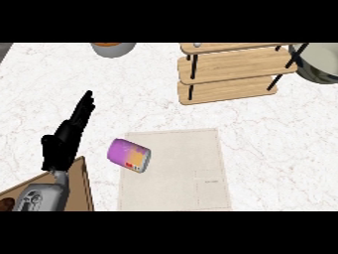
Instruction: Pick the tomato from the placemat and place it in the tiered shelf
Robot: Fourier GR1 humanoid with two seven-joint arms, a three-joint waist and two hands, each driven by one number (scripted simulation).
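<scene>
Your left hand [63, 141] hangs beside the placemat [179, 168], fingers [82, 108] straight and empty, while only a purple can [130, 155], no tomato, lies there, risking the wrong item reaching the tiered shelf [234, 64].

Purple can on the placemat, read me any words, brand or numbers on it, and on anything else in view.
No text can be read.
purple can: yellow and red patches on the label; any print is too blurred to read.
placemat: a faint square outline, no legible letters.
tiered shelf: no writing visible.
</scene>
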